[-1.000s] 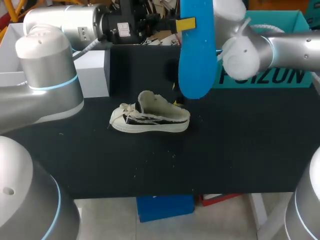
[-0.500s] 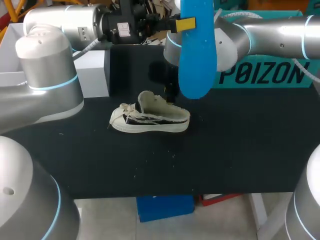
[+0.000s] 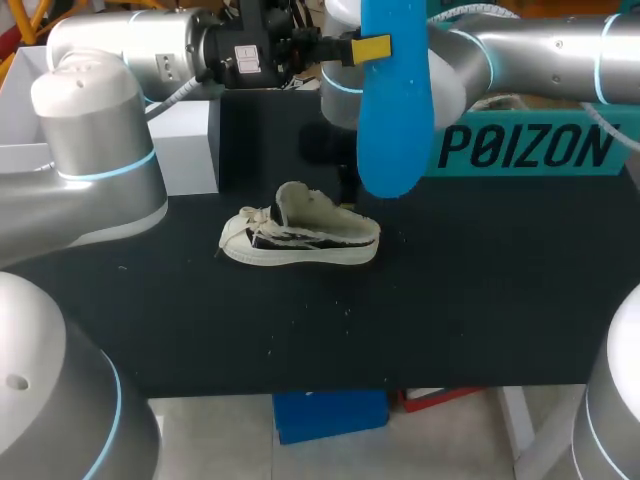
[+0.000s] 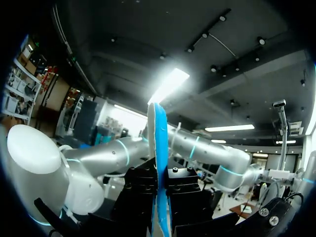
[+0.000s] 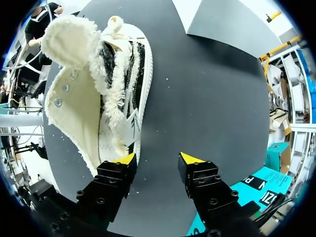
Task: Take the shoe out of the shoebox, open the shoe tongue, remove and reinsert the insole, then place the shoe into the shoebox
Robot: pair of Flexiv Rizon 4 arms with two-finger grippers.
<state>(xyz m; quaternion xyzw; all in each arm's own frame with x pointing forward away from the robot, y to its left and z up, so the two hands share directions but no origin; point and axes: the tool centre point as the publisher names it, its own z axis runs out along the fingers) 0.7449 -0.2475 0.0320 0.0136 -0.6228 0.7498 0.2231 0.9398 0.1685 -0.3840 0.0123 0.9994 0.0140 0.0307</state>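
Closest to me, the white shoe (image 3: 300, 238) stands on its sole on the black bench (image 3: 470, 300), outside the box. Its toe points to my left and its tongue (image 5: 66, 37) is folded up and open. Just behind the heel end of the shoe my right claw (image 5: 158, 160) hangs low over the bench. Its two yellow fingertips are wide apart and hold nothing; only bare bench is between them. One fingertip (image 5: 126, 159) is just beside the edge of the heel, but I cannot tell if it touches the shoe. Above and behind the shoe, the blue insole (image 3: 393, 100) hangs in the air with its long side almost upright. My left claw (image 4: 160, 185) is closed on it near its upper part, one finger on each flat side. In the left wrist view I see the insole only by its thin edge between the dark fingers. At the far side of the bench, to my right, the teal shoebox (image 3: 530, 150) stands. At the far left a white box (image 3: 185, 145) sits on the bench, well apart from the shoe.
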